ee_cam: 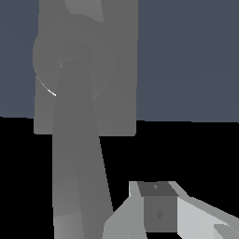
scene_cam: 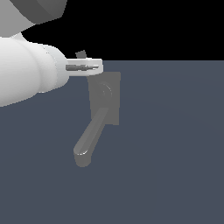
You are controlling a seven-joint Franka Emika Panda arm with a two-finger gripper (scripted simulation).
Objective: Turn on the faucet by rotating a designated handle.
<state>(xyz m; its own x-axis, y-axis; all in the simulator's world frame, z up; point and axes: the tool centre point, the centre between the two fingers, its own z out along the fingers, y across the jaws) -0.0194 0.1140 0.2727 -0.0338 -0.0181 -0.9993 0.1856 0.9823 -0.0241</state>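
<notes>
The dull grey faucet stands on a flat base plate [scene_cam: 111,105] with a round hub [scene_cam: 105,90]. Its thick curved spout [scene_cam: 89,140] runs from the hub toward the exterior view's lower left. The thin handle shows there only as a small dark stub [scene_cam: 81,54] above my hand; the rest is hidden behind it. My gripper [scene_cam: 94,67] lies sideways across the plate's upper edge, just above the hub. In the wrist view the handle runs down left of the middle, the hub [ee_cam: 70,51] sits beyond it, and a paler bar, likely the spout [ee_cam: 86,7], leaves the frame. A finger block [ee_cam: 158,207] shows; the gap between the fingers is not visible.
The faucet stands on a plain blue-grey floor [scene_cam: 175,153] with a black background behind it. My white arm [scene_cam: 26,74] fills the exterior view's upper left and covers the area beside the plate.
</notes>
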